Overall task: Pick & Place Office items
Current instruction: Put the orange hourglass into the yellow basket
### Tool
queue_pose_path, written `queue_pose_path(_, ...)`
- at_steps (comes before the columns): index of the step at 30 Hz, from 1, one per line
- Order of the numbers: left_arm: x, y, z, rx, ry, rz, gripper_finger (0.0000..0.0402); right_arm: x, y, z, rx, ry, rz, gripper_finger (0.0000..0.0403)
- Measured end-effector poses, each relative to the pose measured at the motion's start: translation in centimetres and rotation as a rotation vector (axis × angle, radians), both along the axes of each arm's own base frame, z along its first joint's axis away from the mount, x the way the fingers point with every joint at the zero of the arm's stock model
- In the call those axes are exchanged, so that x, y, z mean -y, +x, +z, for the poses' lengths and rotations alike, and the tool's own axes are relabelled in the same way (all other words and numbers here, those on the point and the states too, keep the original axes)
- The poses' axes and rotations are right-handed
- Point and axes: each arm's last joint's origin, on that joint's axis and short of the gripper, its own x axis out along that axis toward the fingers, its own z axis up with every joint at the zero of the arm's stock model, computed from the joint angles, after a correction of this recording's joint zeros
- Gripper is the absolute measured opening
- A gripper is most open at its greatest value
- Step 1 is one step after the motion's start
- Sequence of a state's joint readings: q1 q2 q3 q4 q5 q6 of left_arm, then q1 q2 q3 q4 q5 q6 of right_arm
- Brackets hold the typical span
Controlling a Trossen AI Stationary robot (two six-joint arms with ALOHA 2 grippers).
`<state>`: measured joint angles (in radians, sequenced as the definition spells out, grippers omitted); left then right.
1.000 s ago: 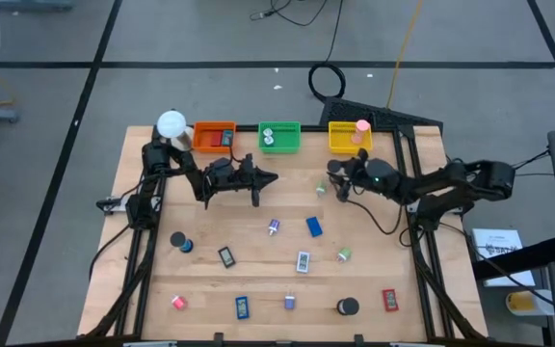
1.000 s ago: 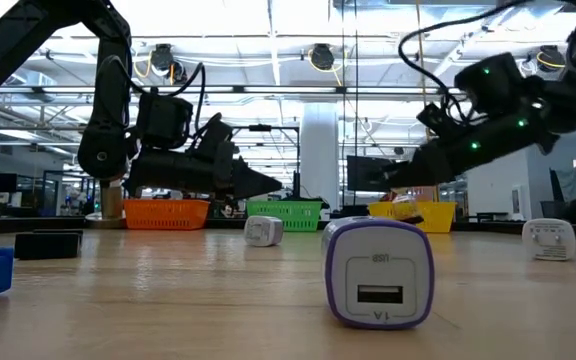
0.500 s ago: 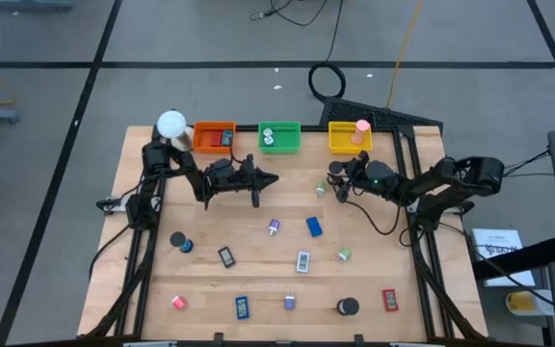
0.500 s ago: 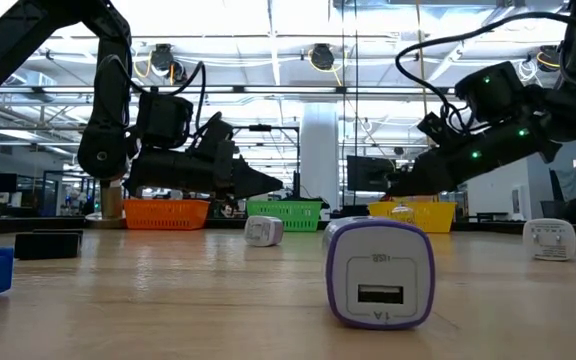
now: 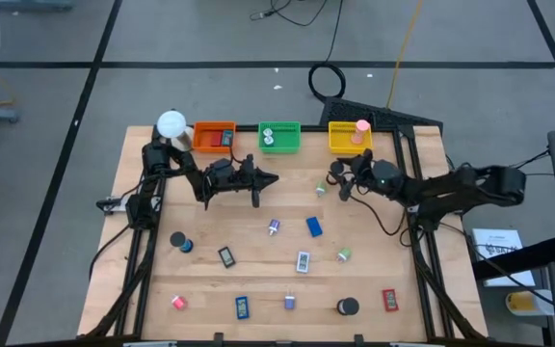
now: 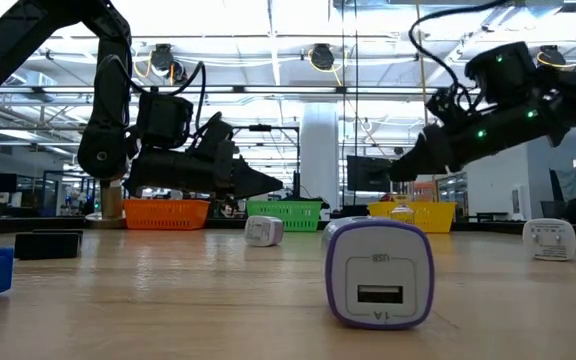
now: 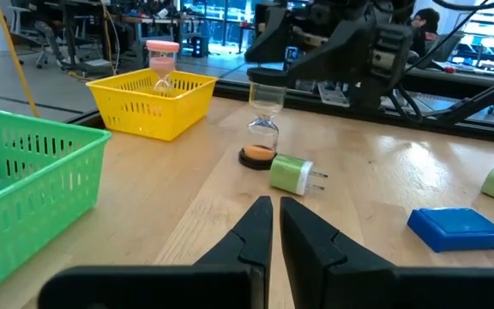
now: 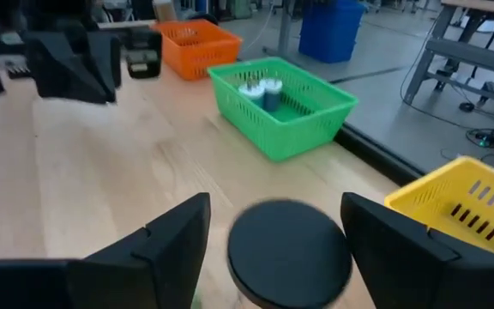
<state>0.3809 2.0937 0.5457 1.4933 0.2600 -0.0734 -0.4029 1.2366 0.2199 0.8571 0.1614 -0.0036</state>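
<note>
A small hourglass with a black base and a black top stands upright on the table in front of the yellow tray. My right gripper is open just above it. Its fingers stand on either side of the black round top without touching. My left gripper is shut and empty above the table's far middle. Office items lie scattered on the near half: a blue rectangle, a green-white plug, a purple-white charger, a black roll and a red rectangle.
An orange tray, a green tray and the yellow tray stand along the far edge, with a white ball lamp at the far left. A pink piece sits in the yellow tray. A green-white plug lies between the two grippers.
My right gripper has risen a little above the hourglass, which stays standing on the table. Its arm's elbow has swung toward the table's right edge.
</note>
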Motion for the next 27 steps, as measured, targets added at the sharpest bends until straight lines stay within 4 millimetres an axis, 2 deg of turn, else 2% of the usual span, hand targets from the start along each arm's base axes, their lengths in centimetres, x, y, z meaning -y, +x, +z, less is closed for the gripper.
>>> queue_pose_path(7, 0.0, 0.0, 0.0, 0.0, 0.0, 0.0, 0.0026, -0.5, -0.7, 2.2, 0.091, -0.049, -0.012, 0.025)
queue_pose_path(11, 0.0, 0.0, 0.0, 0.0, 0.0, 0.0, 0.0026, -0.4, -0.5, 4.0, 0.114, -0.068, -0.014, 0.0221)
queue_pose_path(14, 0.0, 0.0, 0.0, 0.0, 0.0, 0.0, 0.0026, -0.1, 0.2, 5.8, 0.044, -0.064, -0.003, 0.0167)
queue_pose_path(19, 0.0, 0.0, 0.0, 0.0, 0.0, 0.0, 0.0026, 0.6, 2.0, 9.6, -0.151, 0.04, -0.001, 0.0032)
queue_pose_path(20, 0.0, 0.0, 0.0, 0.0, 0.0, 0.0, 0.0026, 0.8, 2.4, 10.3, -0.193, 0.082, -0.007, 0.0017)
queue_pose_path(22, 0.0, 0.0, 0.0, 0.0, -0.001, 0.0, 0.0026, 1.3, 3.1, 11.6, -0.281, 0.195, -0.034, 0.0016)
queue_pose_path(27, 0.0, 0.0, 0.0, 0.001, -0.003, 0.0, 0.0026, 2.8, 4.8, 13.6, -0.558, 0.49, -0.113, 0.0076)
